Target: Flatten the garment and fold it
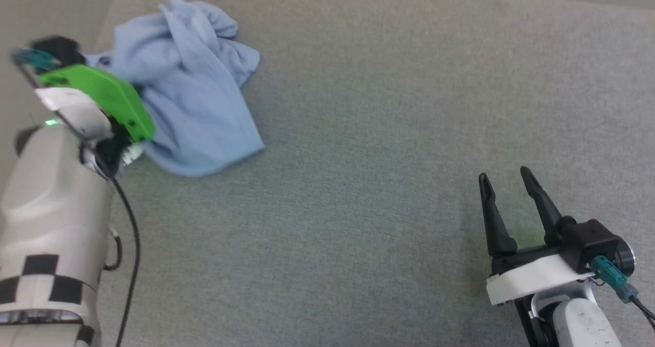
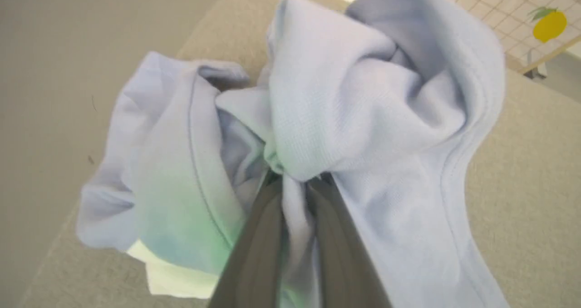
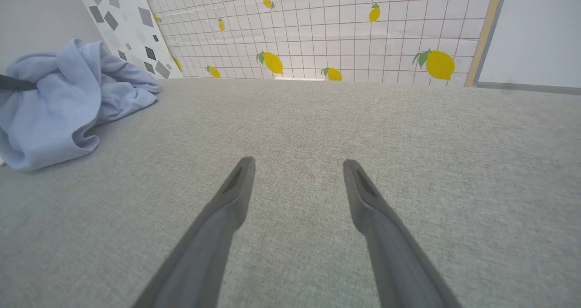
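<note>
Shirt [image 1: 194, 96], light blue and soft-knit, lay crumpled in a heap at the far left of the grey fabric surface [image 1: 368, 193], close to that surface's rounded far-left corner, unflattened and unfolded. In the head view its bulk bunched up at the far end, and a smoother flap spread toward the near side. The left arm reached in from the near left, and its green wrist housing [image 1: 107, 99] overlapped the heap's left edge, with a black cable [image 1: 130, 234] trailing down beside the pale forearm. In the left wrist view the left pincer [image 2: 297, 185] was closed on the shirt [image 2: 363, 94]: a ridge of blue cloth ran between its two dark fingers [image 2: 258, 244], and a knot of folds swelled over their tips. A seamed hem curved along the right side of the bundle, and a white part of the cloth [image 2: 168, 278] showed at its lower left. The right pincer [image 1: 505, 175] hovered at the near right, well apart from the shirt, with its fingers spread and nothing between them. In the right wrist view that pincer [image 3: 298, 162] pointed across bare grey fabric [image 3: 408, 131] toward a lemon-patterned tiled wall [image 3: 317, 26], and the shirt [image 3: 50, 117] sat at the far left with one dark finger of the left pincer [image 3: 13, 83] entering it.
</note>
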Available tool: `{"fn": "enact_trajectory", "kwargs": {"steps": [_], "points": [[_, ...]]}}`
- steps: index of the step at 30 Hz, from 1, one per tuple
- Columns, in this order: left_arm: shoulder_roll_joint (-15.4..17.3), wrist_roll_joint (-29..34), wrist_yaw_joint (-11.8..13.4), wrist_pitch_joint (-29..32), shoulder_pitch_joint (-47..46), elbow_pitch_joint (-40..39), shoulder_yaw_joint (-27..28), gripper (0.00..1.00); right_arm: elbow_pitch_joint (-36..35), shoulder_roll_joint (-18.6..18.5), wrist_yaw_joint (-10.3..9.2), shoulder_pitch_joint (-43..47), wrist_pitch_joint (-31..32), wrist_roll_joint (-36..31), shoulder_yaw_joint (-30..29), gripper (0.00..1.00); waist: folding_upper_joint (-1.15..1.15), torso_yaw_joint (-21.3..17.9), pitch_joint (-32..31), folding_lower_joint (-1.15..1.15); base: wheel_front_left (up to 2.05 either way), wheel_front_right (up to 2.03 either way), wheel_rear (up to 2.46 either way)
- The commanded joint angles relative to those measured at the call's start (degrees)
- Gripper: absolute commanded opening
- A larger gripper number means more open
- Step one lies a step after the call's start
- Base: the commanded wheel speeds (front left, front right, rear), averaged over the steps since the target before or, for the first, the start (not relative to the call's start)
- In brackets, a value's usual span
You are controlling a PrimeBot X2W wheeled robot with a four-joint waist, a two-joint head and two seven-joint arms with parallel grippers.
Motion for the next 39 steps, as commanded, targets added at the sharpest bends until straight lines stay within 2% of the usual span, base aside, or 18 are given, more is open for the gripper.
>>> {"fn": "enact_trajectory", "kwargs": {"steps": [1, 6, 10, 15, 21, 29, 39], "points": [[0.9, 0.6, 0.2, -2.7, -1.4, -0.9, 0.4, 0.00, 0.6, 0.0, -0.09, -0.5, -0.6, 0.8, 0.2, 1.00, 0.22, 0.8, -3.1, -0.01, 0.00, 0.00, 0.00], [2.1, 0.3, -0.6, -10.3, -4.8, -5.2, 1.1, 0.00, 2.5, 0.0, -0.09, 0.5, -1.1, 2.3, 0.1, 1.00, 0.22, 1.0, -7.4, -0.01, 0.00, 0.00, 0.00], [3.3, 0.3, -1.3, -14.7, -7.2, -10.3, -0.3, 0.00, 3.6, 0.0, -0.09, 1.5, -1.4, 3.4, -0.2, 1.00, 0.22, 0.9, -10.1, -0.01, 0.00, 0.00, 0.00], [4.5, -0.1, -1.5, -15.0, -8.7, -14.5, -2.7, 0.00, 4.6, 0.0, -0.09, 2.5, -1.5, 4.6, -0.5, 1.00, 0.22, 0.3, -13.0, -0.01, 0.00, 0.00, 0.00], [3.7, -2.0, -1.5, -13.0, -9.1, -19.9, -7.4, 0.00, 4.5, 0.0, -0.09, 3.9, -1.5, 5.6, -0.9, 1.00, 0.22, -1.8, -16.5, -0.01, 0.00, 0.00, 0.00], [0.1, -5.9, -1.5, -9.7, -8.8, -24.6, -11.5, 0.00, 4.0, 0.0, -0.09, 4.5, -1.5, 5.9, -0.8, 1.00, 0.22, -9.0, -18.9, -0.01, 0.00, 0.00, 0.00], [-4.8, -9.3, -1.4, -7.0, -4.5, -26.4, -15.0, 0.00, 3.2, 0.0, -0.09, 6.1, -1.5, 5.2, -3.3, 1.00, 0.22, -18.4, -17.8, -0.01, 0.00, 0.00, 0.00]]}}
